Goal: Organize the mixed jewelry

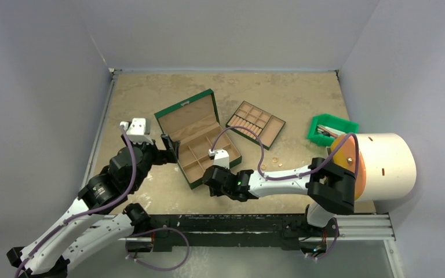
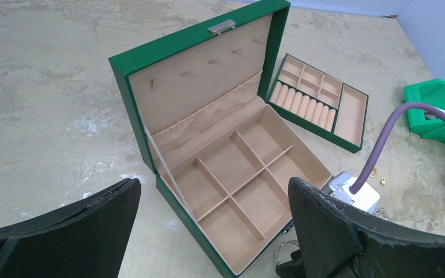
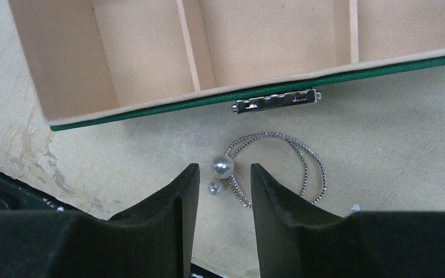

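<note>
A silver chain bracelet (image 3: 266, 135) lies on the table (image 1: 301, 92) just in front of the open green box (image 2: 208, 87), a little below the box's silver clasp (image 3: 275, 101) in the right wrist view. At the chain's left end sit a large pearl (image 3: 222, 166) and a small pearl (image 3: 214, 187), close together. The right fingers (image 3: 168, 231) are down near the table, parted by a narrow gap. The small pearl and a strand of chain lie between the tips, and the large pearl sits at the mouth of the gap; the fingers are not clamped on anything. The box's lid stands tilted back. The left fingers (image 2: 64, 231) are spread wide with nothing between them, hanging above the table at the box's left side. Beyond the box to the right lies the tan slotted ring tray (image 1: 256, 123). Between it and the right arm a few small loose pieces (image 1: 275, 160) are scattered on the table. A green bin (image 1: 331, 128) stands near the right edge.
</note>
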Controlling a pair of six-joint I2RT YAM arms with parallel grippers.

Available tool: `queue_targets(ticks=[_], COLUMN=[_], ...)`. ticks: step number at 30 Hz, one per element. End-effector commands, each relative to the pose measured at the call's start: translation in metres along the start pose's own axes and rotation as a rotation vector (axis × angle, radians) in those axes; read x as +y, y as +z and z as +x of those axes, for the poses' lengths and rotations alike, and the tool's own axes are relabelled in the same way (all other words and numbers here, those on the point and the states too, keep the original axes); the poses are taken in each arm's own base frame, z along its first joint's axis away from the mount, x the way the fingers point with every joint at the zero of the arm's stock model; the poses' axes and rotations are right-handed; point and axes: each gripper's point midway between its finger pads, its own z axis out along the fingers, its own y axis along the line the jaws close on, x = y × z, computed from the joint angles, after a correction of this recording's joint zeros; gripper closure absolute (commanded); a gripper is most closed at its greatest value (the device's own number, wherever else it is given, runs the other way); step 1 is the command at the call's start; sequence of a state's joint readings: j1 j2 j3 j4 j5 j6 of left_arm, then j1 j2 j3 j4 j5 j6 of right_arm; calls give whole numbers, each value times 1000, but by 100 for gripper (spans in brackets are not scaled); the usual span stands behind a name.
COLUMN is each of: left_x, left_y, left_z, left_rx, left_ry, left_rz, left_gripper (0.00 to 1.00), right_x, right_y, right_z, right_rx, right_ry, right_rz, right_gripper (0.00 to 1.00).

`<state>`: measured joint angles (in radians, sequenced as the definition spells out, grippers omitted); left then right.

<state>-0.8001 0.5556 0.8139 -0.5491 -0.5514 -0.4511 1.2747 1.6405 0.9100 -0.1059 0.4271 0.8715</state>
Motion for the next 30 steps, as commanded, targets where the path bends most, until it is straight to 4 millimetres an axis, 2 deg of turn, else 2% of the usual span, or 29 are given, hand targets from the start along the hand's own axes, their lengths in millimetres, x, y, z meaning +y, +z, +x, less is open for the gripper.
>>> queue_targets(ticks=[1,15,20,25,30], left_x=[-6,-6,-6,-6,-6], left_y=[-4,-5,-5,-4,-4], left_z=[-20,-21,-20,-20,-20], left_rx=[-45,-49,-46,-44,-44], left_ry=[-13,-18,-16,-15,-15], left_rz=[20,23,22,22,22], left_gripper=[1,1,1,1,1], right_x=[0,4,4,3,1], right_y=[3,13,13,9,-2], right_z=[-3,11,11,8,1], right_rx=[-30,5,4,-4,-16], right_ry=[45,42,42,42,49], right_rz=[26,47,52,56,54], right_gripper=[60,67,77,90,99])
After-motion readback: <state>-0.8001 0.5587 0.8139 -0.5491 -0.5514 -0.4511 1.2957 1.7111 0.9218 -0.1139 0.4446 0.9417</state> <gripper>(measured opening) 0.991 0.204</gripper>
